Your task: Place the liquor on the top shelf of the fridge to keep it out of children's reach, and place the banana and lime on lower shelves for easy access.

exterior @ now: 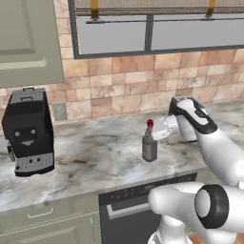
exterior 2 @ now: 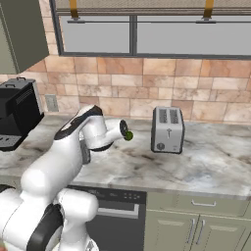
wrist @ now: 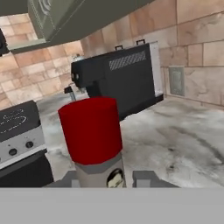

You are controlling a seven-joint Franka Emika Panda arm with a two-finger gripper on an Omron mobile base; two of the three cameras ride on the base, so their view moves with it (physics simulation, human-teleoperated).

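The liquor (exterior: 149,145) is held upright above the marble counter (exterior: 95,152), near its front edge and above the dark dishwasher (exterior: 128,209) set under it. The white arm reaches in from the right at the height of the bottle's neck, and the gripper (exterior: 155,133) sits right around that neck, just below the red cap (wrist: 91,129). In the hand view the cap rises large between the two dark fingertips (wrist: 146,178), which stand close on either side of the neck; they look pressed onto it, though the contact itself is cut off at the picture's edge. The bottle's base seems to hang clear of the counter.

Well to the left on the counter is a black coffee machine (exterior: 28,131), against the tan tile wall. In the right base view a silver toaster (exterior 2: 167,130) stands farther right, apart from the arm, and a small green spot (exterior 2: 129,136) shows at the arm's wrist; I can't make out what it is.
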